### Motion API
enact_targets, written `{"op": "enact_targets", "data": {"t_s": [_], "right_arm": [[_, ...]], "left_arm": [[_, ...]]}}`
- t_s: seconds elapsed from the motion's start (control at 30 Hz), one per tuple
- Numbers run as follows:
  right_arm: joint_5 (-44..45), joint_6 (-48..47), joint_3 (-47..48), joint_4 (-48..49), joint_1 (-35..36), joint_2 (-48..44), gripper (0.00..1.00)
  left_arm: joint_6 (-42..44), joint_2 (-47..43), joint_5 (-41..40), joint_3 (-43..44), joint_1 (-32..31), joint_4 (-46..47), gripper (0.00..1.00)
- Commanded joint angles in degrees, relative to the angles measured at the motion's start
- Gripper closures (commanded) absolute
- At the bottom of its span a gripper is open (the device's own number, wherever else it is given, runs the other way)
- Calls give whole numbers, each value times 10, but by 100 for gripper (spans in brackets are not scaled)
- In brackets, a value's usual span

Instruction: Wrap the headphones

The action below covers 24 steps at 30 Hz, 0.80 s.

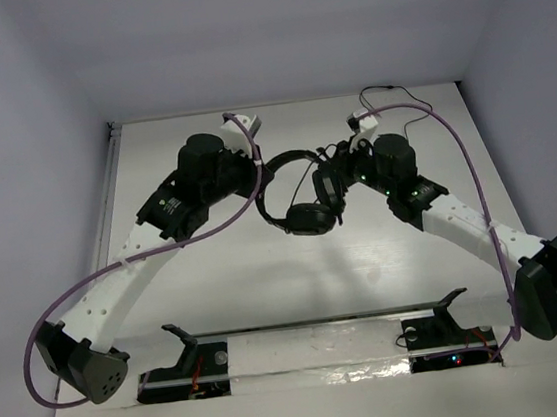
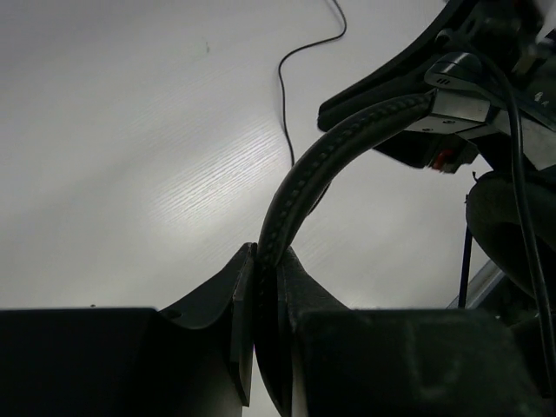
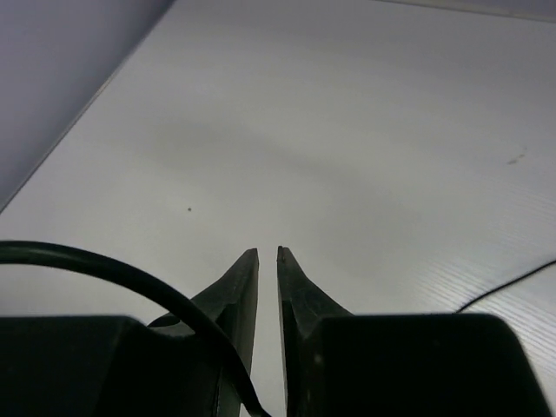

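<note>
The left pincer was clamped shut on the headband of the headphones. Its two fingers squeezed the padded, stitched band edge-on between their tips. From that grip the band rose and arched away to the pincer's right, ending at a silver slider piece. Farther right and lower, a dark rounded shape that looked like an earcup sat partly out of view.

Seen from above, the headphones hung between the two pincers. The headband was at the left pincer's tips, and one round earcup sat below the band, nearer the arm bases. The right arm's wrist crowded close against the other side of the headphones.

The right pincer was drawn almost fully together, with only a narrow slit between its tips and nothing caught at the tips themselves. The thin black cord came in from that pincer's left, curved across its left finger and dropped into the slit low down. It looked pinched there, though the exact contact was in shadow.

Beyond the left pincer, a loose run of the cord lay on the white tabletop, trailing off toward the far edge.
</note>
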Motion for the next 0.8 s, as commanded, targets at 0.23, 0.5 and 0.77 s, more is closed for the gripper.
{"op": "enact_targets", "data": {"t_s": [0.23, 0.5, 0.77], "right_arm": [[-187, 51, -41, 202, -5, 17, 66], [-223, 101, -40, 327, -5, 113, 64], [-248, 145, -40, 397, -5, 183, 64]], "left_arm": [[-110, -14, 160, 117, 39, 82, 100], [-123, 23, 135, 218, 39, 41, 100], [-186, 27, 111, 257, 44, 73, 100]]}}
